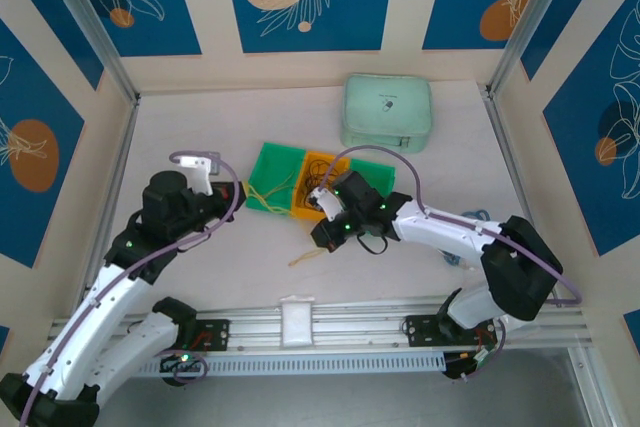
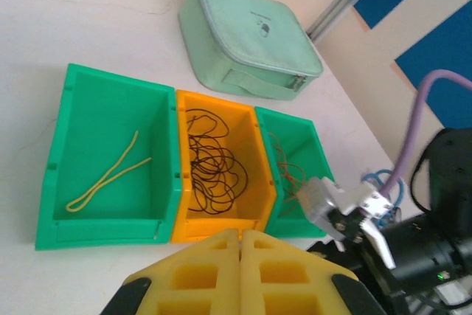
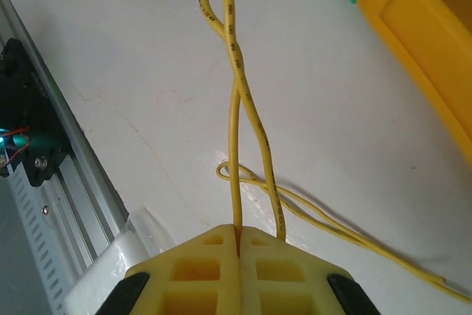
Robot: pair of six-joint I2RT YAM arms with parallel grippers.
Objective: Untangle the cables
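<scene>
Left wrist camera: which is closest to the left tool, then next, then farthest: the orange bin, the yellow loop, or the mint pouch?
1. Yellow loop: lying in the green bin on the left.
2. Orange bin: in the middle.
3. Mint pouch: far back, beyond the bins.

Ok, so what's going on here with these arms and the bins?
The robot is sorting thin cables. The right jaws are shut on a twisted yellow cable over the table, in front of the bins. The left jaws are shut on the same cable, hovering high by the left green bin. The orange bin holds black cables. The green bin on its left holds a yellow loop, and the right green bin holds red-orange cables.
</scene>
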